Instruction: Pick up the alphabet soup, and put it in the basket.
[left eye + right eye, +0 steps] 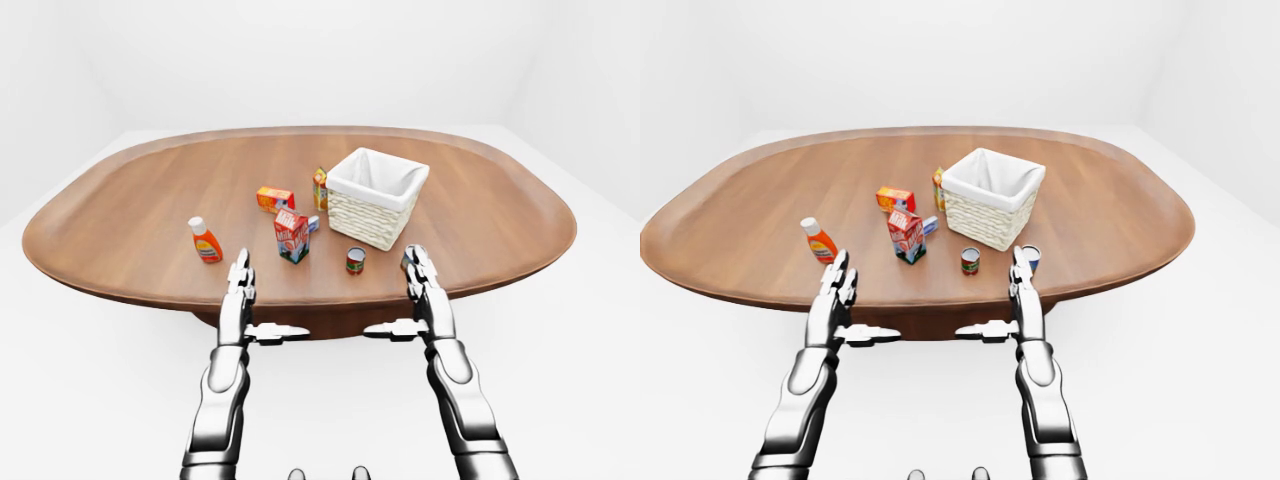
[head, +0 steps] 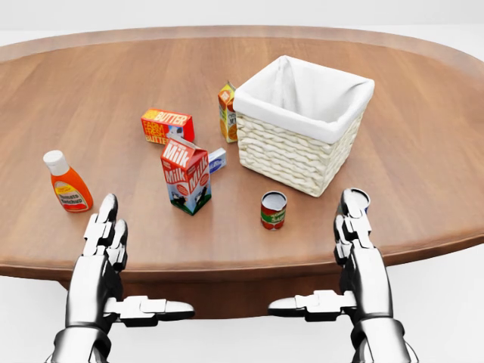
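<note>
While both hands, left (image 2: 102, 234) and right (image 2: 355, 227), hover with fingers spread, the soup can (image 2: 273, 209) stands near the basket (image 2: 295, 155); a hasty reach may topple it.

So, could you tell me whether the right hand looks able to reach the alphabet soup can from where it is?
Probably yes: the right hand hovers open just in front of the alphabet soup, with its fingertips close to the can.

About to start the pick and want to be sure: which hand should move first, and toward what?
Probably ease the right hand forward to the alphabet soup. The can stands upright on the table, just below the basket, nearer this hand; both hands are open and empty.
</note>
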Tool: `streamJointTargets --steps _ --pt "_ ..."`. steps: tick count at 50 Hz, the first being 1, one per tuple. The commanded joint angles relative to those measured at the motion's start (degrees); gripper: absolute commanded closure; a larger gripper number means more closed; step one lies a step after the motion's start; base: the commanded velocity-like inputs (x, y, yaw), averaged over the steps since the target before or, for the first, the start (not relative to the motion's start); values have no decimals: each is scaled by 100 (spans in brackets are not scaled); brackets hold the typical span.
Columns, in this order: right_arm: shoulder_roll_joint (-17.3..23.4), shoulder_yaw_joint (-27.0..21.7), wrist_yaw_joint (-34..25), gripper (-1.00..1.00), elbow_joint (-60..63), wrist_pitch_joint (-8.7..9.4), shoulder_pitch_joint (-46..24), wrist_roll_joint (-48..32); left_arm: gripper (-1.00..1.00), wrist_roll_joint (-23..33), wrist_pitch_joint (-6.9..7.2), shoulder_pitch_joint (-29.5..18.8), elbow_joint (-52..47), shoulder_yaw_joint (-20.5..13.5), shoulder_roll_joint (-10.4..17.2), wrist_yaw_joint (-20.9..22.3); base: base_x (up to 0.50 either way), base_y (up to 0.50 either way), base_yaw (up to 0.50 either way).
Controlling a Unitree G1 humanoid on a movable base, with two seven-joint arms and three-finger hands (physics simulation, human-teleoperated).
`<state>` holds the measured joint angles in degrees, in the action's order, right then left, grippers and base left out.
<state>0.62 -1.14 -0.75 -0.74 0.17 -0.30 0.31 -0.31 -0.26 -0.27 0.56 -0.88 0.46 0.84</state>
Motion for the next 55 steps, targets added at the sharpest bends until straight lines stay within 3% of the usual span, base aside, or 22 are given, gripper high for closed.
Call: streamJointTargets --steps 1,4,5,7,10,11,12,13,15,20,21,29,32,42,55 --pt "109 -158 -108 -100 -102 -19 -26 -51 -100 -33 -74 -54 130 -142 79 126 0 0 0" --pt "106 -161 -111 -100 -101 -19 -26 -54 -100 -33 -75 -53 131 -143 79 127 0 0 0" --pt "129 -58 -127 -100 -26 -93 24 -251 -100 19 -155 -31 138 -121 78 114 0 0 0" --pt "121 -71 -166 -100 -39 -102 12 -275 -100 36 -171 -22 135 -113 75 116 0 0 0" --pt "113 -79 -189 -100 9 -120 30 -313 -100 20 -113 -10 86 -115 72 136 0 0 0" --pt "109 -76 -195 -100 79 -111 47 -333 -100 -45 42 -1 -56 -131 69 159 0 0 0" --pt "107 -77 -197 -100 84 -110 48 -336 -100 -48 52 0 -66 -132 69 160 0 0 0" --pt "117 -85 -193 -100 382 5 100 -370 -100 -180 314 25 -383 -189 68 170 0 0 0" --pt "106 -103 -175 -100 715 172 162 -408 -100 -295 526 73 -769 -241 71 156 0 0 0" --pt "96 -110 -212 -100 1075 273 229 -430 -100 -474 526 121 -1309 -318 84 156 0 0 0" --pt "111 -108 -229 -100 1466 483 292 -479 -100 -628 526 123 -1674 -420 111 159 0 0 0" --pt "79 -143 -333 -100 2338 483 429 -555 -100 -735 526 182 -2701 -623 177 146 0 0 0" --pt "62 -183 -375 -100 2870 483 477 -503 -100 -864 526 153 -3265 -840 228 166 0 0 0" --pt "68 -276 -387 -100 3232 483 482 -470 -100 -1144 526 50 -3802 -1135 285 122 0 0 0" --pt "53 -257 -431 -100 3380 483 507 -577 -100 -1108 526 46 -3720 -1136 283 123 0 -6 0"
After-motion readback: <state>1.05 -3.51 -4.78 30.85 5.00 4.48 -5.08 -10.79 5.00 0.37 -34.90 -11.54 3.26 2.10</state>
